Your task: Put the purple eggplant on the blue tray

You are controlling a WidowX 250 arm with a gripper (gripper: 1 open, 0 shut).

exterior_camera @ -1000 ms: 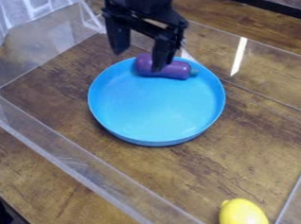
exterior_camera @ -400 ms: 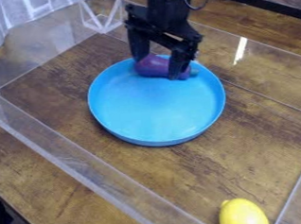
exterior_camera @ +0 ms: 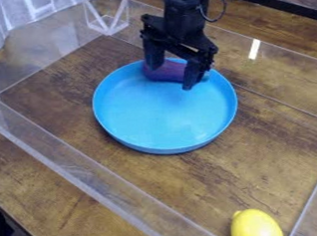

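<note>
Start at the left: the clear plastic wall (exterior_camera: 42,126) runs along the near-left side of the wooden table (exterior_camera: 276,154), and nothing there concerns you. Moving right, the blue tray (exterior_camera: 162,125) sits in the middle of the table, its floor bare across the near and middle parts.

At the tray's far rim you find the purple eggplant (exterior_camera: 167,72). It lies at the far edge of the tray, and you can only see a patch of purple between the black fingers, so you cannot tell whether it rests fully inside the rim or partly on it.

The gripper (exterior_camera: 174,71) is what has changed. A second ago it stood higher and further left, with the eggplant showing plainly below and to the right of it. Now it has come down and shifted right, so that its fingers stand wide apart with one on each side of the eggplant. They have not closed on it; nothing is held.

Judged from this, you are at the straddle just before a grasp. The eggplant looks already at the tray's edge, so the likely aim is to pick it up and set it nearer the middle.

Far right and near, the yellow lemon (exterior_camera: 256,226) lies well apart from everything; leave it
</note>
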